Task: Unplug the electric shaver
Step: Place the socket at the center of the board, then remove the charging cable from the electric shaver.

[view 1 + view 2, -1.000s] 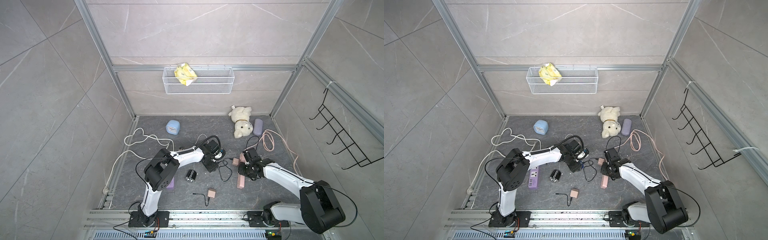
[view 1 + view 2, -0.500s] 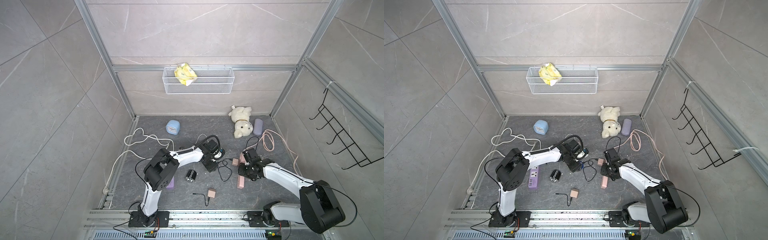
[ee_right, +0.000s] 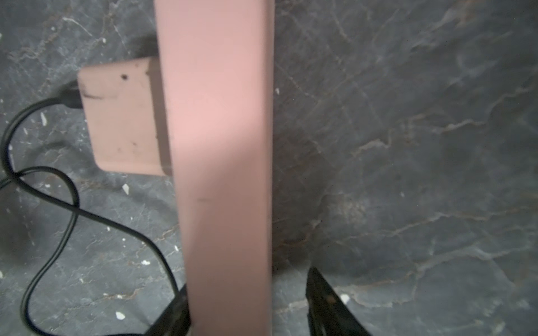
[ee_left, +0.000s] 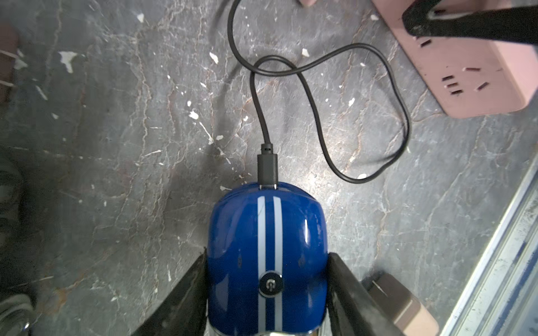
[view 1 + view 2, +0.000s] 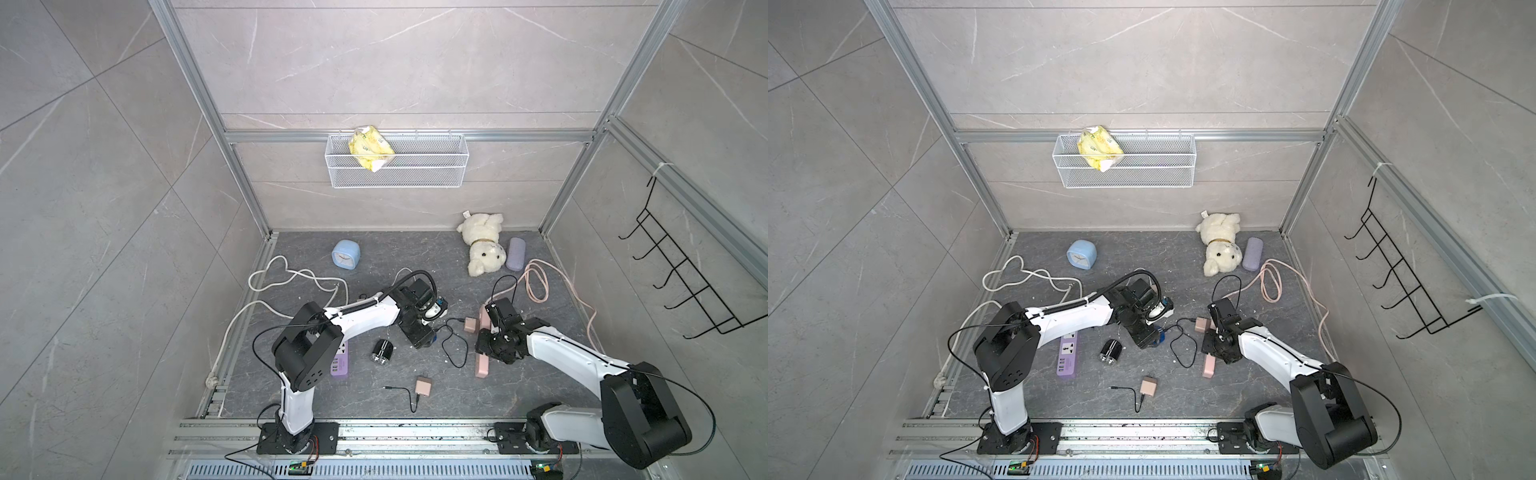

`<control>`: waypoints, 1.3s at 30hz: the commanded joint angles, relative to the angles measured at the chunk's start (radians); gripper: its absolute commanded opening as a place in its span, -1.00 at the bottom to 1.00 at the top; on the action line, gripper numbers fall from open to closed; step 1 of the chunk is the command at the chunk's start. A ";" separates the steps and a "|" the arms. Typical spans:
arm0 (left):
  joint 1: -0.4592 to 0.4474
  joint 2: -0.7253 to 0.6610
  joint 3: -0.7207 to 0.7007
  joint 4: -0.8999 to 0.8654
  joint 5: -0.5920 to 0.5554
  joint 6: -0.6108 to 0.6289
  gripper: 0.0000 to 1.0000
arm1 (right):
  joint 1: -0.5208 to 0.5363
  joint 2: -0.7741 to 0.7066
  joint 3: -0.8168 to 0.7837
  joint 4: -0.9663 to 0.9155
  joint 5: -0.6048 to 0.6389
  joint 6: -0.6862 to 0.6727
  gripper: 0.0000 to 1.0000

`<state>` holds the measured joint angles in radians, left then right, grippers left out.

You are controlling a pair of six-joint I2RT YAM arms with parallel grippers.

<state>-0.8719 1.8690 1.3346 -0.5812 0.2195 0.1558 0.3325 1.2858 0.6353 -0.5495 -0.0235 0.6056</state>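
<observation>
Your left hand (image 4: 267,259) pinches the electric shaver (image 4: 291,227), one finger pressed to each blue flank, near the middle of the counter (image 5: 316,399). The shaver's long axis runs with the fingers, toward about two o'clock in a top view. The plug (image 4: 267,167) sits seated in its far end, in line with the white stripes. From there the cable (image 4: 318,116) loops off toward three o'clock and ends at the pink adapter (image 3: 122,116). The adapter butts against the pink power strip (image 3: 221,131) and seems to be plugged into it.

Your right hand (image 3: 247,285) straddles that strip with its fingers spread. One finger touches the strip's edge and the other stands clear of it, so nothing is pinched. From this hand the plug lies between nine and ten o'clock, with the adapter nearer, at about eleven.

As I judge it, the plug has to come out along the shaver's own axis, straight away from the left fingers. The right hand is the only free one, and it is close enough to do the pulling.
</observation>
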 commanded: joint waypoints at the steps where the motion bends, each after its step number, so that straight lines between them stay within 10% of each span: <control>1: -0.004 -0.066 0.034 -0.030 0.043 -0.011 -0.08 | -0.002 -0.063 0.057 -0.076 0.037 -0.016 0.16; 22: -0.060 -0.236 -0.003 -0.032 0.094 -0.106 -0.09 | 0.005 -0.355 0.005 0.170 -0.466 0.159 0.34; 39: -0.070 -0.271 -0.022 -0.026 0.089 -0.115 -0.09 | 0.058 -0.311 -0.032 0.327 -0.561 0.287 -0.09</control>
<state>-0.9367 1.6501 1.3079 -0.6228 0.2756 0.0509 0.3801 0.9520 0.6212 -0.2882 -0.5518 0.8513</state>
